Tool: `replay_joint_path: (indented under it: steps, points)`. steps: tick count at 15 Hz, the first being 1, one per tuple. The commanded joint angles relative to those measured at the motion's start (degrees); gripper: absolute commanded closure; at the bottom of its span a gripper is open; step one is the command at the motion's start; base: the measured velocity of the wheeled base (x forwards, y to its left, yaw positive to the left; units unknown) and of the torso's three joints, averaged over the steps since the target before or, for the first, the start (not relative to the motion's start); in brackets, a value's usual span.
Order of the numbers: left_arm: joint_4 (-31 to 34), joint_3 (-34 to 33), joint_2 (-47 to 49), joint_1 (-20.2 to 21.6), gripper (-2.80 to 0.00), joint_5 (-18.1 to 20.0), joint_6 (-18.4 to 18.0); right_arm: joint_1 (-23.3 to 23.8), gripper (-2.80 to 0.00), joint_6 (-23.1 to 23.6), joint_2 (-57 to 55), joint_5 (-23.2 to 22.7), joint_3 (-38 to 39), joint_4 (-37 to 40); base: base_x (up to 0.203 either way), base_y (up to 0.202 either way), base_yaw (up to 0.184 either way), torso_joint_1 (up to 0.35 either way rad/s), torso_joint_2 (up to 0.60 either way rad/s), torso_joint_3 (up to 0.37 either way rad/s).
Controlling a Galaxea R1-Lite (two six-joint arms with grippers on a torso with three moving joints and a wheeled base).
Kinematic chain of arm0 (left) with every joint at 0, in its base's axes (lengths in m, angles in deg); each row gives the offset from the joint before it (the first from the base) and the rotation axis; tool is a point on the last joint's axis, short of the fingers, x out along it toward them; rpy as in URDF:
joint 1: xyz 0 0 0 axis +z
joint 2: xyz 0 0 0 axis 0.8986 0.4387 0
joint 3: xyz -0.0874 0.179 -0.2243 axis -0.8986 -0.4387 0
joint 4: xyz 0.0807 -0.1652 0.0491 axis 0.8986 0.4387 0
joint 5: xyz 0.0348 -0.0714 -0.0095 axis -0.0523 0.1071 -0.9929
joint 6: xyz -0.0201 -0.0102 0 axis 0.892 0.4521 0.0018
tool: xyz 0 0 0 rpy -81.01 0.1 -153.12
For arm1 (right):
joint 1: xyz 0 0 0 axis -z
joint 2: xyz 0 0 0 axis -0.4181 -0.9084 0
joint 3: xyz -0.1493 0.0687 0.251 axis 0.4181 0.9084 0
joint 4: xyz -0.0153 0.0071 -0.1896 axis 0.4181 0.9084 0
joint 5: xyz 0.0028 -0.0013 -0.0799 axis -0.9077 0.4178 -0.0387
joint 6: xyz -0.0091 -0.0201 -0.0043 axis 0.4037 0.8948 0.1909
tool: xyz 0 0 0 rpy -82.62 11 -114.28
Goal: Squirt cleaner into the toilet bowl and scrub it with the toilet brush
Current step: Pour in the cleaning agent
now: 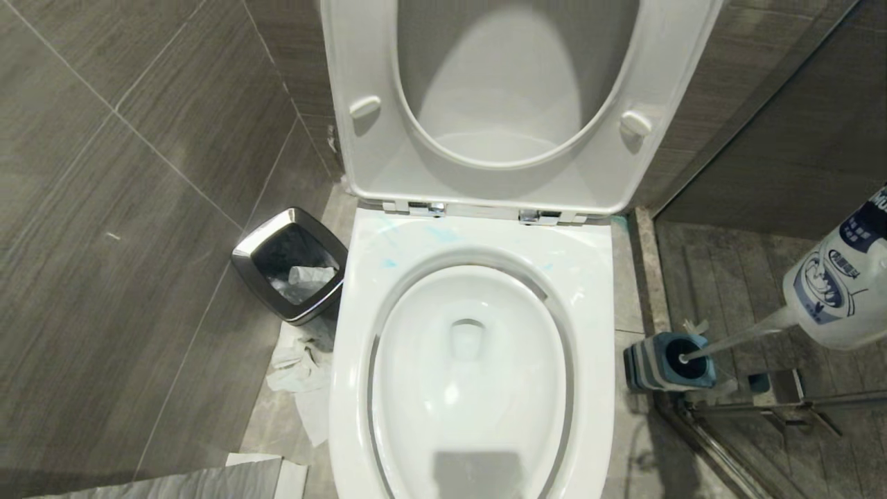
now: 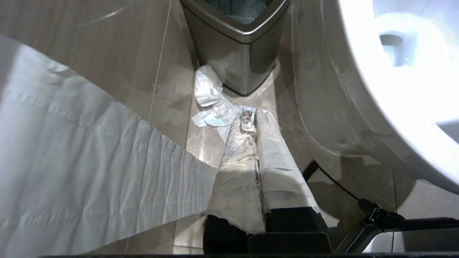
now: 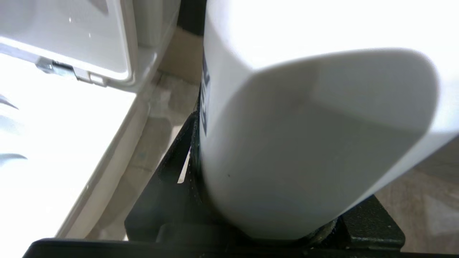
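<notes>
Right gripper (image 3: 229, 229) clamps a white cleaner bottle (image 1: 842, 284) at the right of the toilet bowl (image 1: 589, 305), base angled down toward the blue-grey holder (image 1: 669, 362) on the floor, not over the bowl. Light blue cleaner (image 1: 443, 234) smears sit on the bowl's back rim near the hinges. Seat and lid are up. Left gripper (image 2: 254, 120) hangs low beside the bowl's left side, fingers pressed together, pointing at crumpled tissue (image 2: 211, 104) by the trash bin (image 1: 291, 267).

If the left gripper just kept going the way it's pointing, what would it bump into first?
Probably the crumpled tissue on the floor, just past the shut left gripper; the trash bin stands right behind it. How near the tissue is cannot be judged here.
</notes>
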Motion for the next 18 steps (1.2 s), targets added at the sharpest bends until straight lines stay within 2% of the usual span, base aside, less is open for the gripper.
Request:
replay_joint_path:
  steps: [1, 11, 15, 18]
  points:
    - [0.1, -0.1, 0.1, 0.0, 0.0, 0.0, 0.0, -0.1, 0.0, 0.1, -0.8, 0.0, -0.4, -0.2, 0.0, 0.0, 0.0, 0.002, -0.01, 0.198]
    - [0.0, -0.1, 0.1, 0.0, 0.0, 0.0, 0.0, -0.1, 0.0, -0.1, -3.4, -0.1, -1.5, -0.3, 0.0, 0.0, 0.0, 0.0, 0.0, 0.204]
    - [0.0, -0.1, 0.1, 0.0, 0.0, 0.1, 0.0, -0.3, 0.0, 0.0, -3.7, -0.2, -2.5, 0.1, 0.0, 0.0, 0.0, 0.004, 0.0, 0.084]
    - [0.1, -0.1, 0.1, 0.0, 0.0, 0.1, 0.2, -4.9, 0.0, 0.1, -5.3, 0.4, -7.5, 6.5, 0.0, 0.0, 0.0, 0.0, 0.0, 0.0]
